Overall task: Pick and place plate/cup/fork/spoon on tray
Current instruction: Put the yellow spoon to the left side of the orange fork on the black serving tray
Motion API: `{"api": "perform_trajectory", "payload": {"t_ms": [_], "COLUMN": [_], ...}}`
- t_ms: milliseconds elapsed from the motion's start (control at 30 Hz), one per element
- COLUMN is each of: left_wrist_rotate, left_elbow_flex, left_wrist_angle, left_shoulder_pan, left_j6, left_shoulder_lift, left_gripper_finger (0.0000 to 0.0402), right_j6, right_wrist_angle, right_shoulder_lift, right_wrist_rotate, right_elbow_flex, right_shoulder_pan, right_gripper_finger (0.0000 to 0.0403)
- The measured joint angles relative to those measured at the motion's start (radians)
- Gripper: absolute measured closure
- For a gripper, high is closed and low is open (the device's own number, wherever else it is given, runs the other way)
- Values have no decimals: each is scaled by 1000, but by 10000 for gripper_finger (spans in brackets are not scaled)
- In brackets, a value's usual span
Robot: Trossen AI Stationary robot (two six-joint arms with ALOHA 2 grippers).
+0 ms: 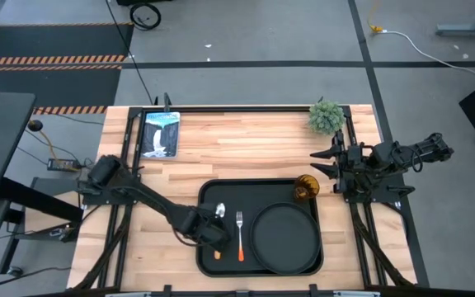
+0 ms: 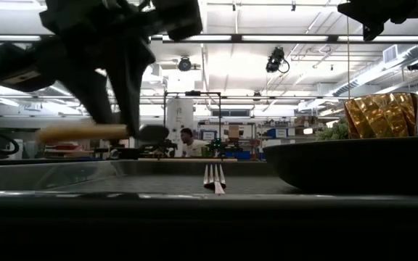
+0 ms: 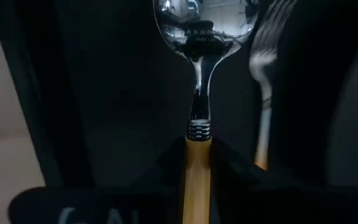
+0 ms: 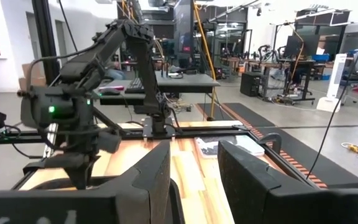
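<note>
The black tray (image 1: 258, 184) lies at the table's near middle. On it are the round black plate (image 1: 285, 235), the fork (image 1: 240, 234) and, at its far right corner, the amber cup (image 1: 306, 187). My left gripper (image 1: 211, 233) is over the tray's left part, shut on the spoon (image 3: 199, 74), whose bowl (image 1: 219, 211) points to the far edge. In the low view the spoon (image 2: 100, 132) hangs level above the tray. My right gripper (image 1: 324, 161) waits open and empty at the table's right edge, fingers apart in its wrist view (image 4: 194, 174). My left gripper pinches the spoon's orange handle (image 3: 197, 171) between its two fingers, just behind the metal collar at the bowl end. The fingers (image 2: 115, 94) come from above and lie across the handle. The spoon is level and lifted clear of the tray, its handle's free end (image 2: 49, 133) sticking out.
A small green plant (image 1: 326, 116) stands at the table's far right corner and a picture card (image 1: 161, 134) lies at the far left. The fork's tines (image 2: 214, 177) lie just right of the spoon, and the plate (image 2: 354, 163) is beyond them.
</note>
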Motion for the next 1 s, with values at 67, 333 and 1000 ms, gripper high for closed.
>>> {"api": "perform_trajectory", "payload": {"t_ms": [67, 333, 1000], "left_wrist_rotate": [43, 80, 96], "left_elbow_flex": [27, 45, 84], "left_wrist_angle": [-25, -23, -97], "left_shoulder_pan": [0, 0, 49], "left_j6": [3, -11, 93], "left_shoulder_lift": [32, 74, 97], "left_gripper_finger": [343, 335, 286], "right_j6": [0, -1, -3], "right_wrist_angle": [2, 5, 9], "right_shoulder_lift": [1, 2, 2], "right_wrist_rotate": [-5, -9, -16], "right_elbow_flex": [0, 0, 0], "right_shoulder_pan": [0, 0, 0], "right_gripper_finger": [261, 261, 261]}}
